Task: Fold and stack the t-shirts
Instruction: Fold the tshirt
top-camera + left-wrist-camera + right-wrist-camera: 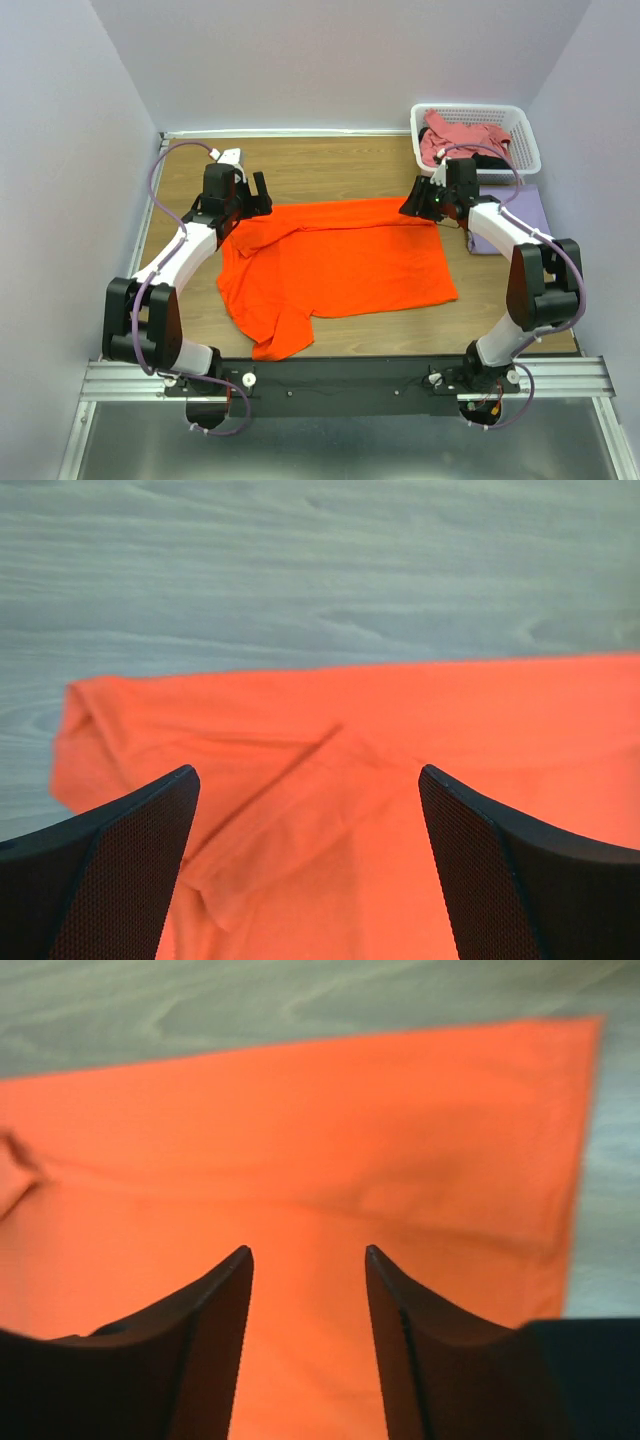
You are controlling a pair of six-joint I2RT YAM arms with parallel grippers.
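Note:
The bright orange t-shirt [340,265] lies spread on the wooden table, with its left side rumpled and a sleeve folded down toward the front. My left gripper [258,200] hovers over the shirt's far left corner. Its jaws stand wide open [308,772] above a creased fold of the orange cloth [330,810], holding nothing. My right gripper [418,200] is over the far right corner, jaws apart [308,1250], with flat orange cloth [300,1140] below. A dusty pink t-shirt [462,135] and a bit of black cloth [490,160] sit in the basket. A pale lavender t-shirt [525,210] lies folded beside my right arm.
A white lattice basket [470,108] stands at the back right corner. Grey walls close in the table on the left, back and right. Bare wood [330,165] shows beyond the orange shirt's far edge.

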